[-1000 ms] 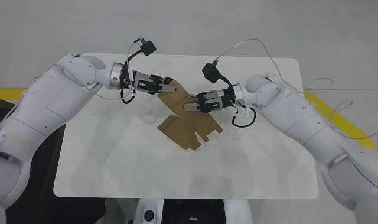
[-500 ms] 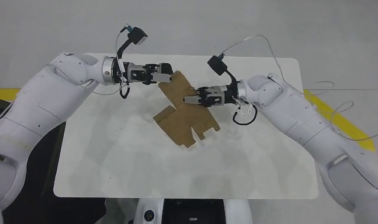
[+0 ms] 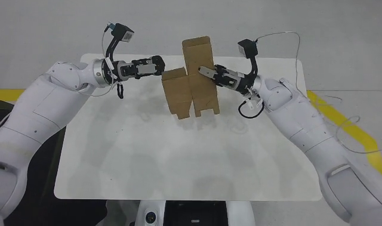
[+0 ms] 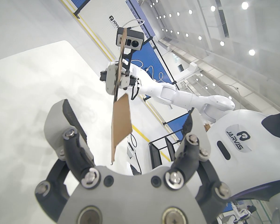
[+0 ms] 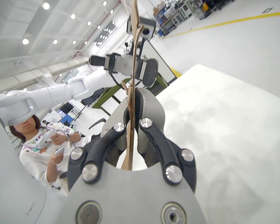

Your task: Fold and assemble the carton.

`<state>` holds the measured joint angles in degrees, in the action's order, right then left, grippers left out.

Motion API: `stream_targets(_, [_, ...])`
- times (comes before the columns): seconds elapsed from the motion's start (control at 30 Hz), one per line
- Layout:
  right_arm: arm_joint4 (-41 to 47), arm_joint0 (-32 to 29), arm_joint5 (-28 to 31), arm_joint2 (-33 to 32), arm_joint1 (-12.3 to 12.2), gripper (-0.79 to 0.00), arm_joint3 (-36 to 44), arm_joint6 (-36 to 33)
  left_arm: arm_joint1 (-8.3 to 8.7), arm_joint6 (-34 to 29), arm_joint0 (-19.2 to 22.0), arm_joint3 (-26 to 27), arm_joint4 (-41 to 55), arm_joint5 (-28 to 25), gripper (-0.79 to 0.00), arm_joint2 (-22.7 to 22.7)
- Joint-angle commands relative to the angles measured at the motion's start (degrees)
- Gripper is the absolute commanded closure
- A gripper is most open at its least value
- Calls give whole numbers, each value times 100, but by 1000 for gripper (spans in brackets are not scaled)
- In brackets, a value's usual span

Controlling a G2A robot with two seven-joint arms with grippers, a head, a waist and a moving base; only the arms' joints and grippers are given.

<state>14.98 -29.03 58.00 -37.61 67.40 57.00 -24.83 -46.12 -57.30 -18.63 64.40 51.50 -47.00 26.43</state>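
The carton [image 3: 194, 77] is a flat sheet of brown cardboard, not yet folded into a box. It is held up in the air over the far middle of the white desk [image 3: 179, 166], with its broad face turned to the top camera. One tall panel rises toward the far edge, a shorter panel sits to the robot's left of it, and notched flaps hang at the near end.

The right tool [image 3: 206, 71] is clenched on the tall panel near its middle. In the right wrist view the right tool [image 5: 131, 99] pinches the carton [image 5: 130, 127] from both sides.

The left tool [image 3: 162, 68] sits just beside the upper corner of the short panel. In the left wrist view the left tool [image 4: 128, 109] is released, its jaws spread wide, with the carton [image 4: 121, 122] in the gap and clear of both.

The near half and both sides of the desk lie open around the arms.

The right wrist view shows the board as only a thin edge, so its creases cannot be made out there. How high the flaps hang above the desk cannot be told.
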Motion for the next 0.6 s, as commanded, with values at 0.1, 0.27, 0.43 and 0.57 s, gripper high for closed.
stream_targets(0.1, [-358,-278,0,-354,74,0,123,943,-38,-49,-151,-51,-21,49,-785,81])
stream_targets(0.27, [-532,-473,0,-565,151,0,230,1381,-91,-79,-255,-29,-102,79,-785,134])
stream_targets(0.43, [-464,-578,0,-622,257,0,336,1467,-137,-5,-361,96,-341,5,-785,141])
stream_targets(0.57, [-407,-608,0,-659,345,0,314,1474,-154,141,-430,235,-649,-141,-785,107])
